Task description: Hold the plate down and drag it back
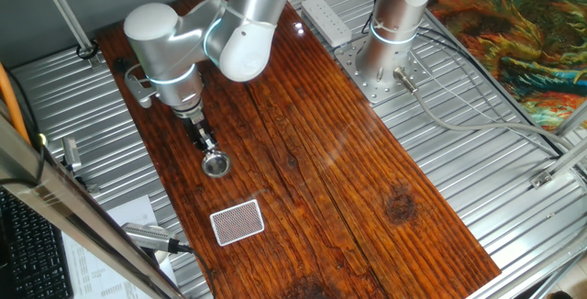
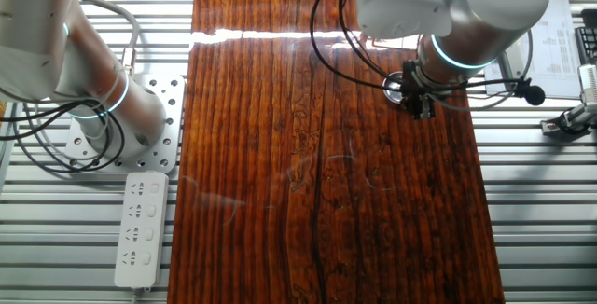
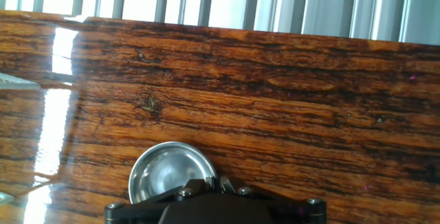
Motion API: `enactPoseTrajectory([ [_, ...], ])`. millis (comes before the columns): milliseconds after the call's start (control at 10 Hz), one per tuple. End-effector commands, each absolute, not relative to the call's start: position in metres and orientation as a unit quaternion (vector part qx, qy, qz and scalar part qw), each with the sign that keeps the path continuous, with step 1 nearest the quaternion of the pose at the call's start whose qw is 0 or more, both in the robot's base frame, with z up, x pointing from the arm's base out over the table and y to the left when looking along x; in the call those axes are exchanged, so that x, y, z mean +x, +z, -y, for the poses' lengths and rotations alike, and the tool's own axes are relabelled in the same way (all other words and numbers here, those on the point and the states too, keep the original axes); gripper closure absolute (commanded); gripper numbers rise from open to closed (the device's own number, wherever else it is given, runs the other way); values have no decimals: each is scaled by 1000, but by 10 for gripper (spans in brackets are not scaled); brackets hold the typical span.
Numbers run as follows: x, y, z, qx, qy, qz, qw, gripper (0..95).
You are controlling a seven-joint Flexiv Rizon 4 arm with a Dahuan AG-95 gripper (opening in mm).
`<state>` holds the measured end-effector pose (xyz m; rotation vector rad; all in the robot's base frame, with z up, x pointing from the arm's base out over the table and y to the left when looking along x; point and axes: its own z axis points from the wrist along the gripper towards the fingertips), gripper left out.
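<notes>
One plate (image 1: 216, 164), card (image 1: 238, 222) beyond hand view.

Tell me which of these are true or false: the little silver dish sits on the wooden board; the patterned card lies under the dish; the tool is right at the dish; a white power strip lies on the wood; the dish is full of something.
1. The plate sits on the wooden board. True.
2. The card lies under the plate. False: it lies apart from it, flat on the board, nearer the board's end.
3. The tool is right at the plate. True: its tip meets the plate's rim.
4. A white power strip lies on the wood. False: it lies beside the board on the ribbed metal.
5. The plate is full of something. False: the hand view shows it bare and shiny.
</notes>
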<state>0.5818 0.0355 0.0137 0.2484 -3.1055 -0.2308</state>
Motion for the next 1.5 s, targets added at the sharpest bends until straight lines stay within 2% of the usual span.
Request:
enactPoseTrajectory([
  [100,582,13,-32,82,-78,994,8,950],
  [1500,579,14,-10,99,-76,992,9,950],
])
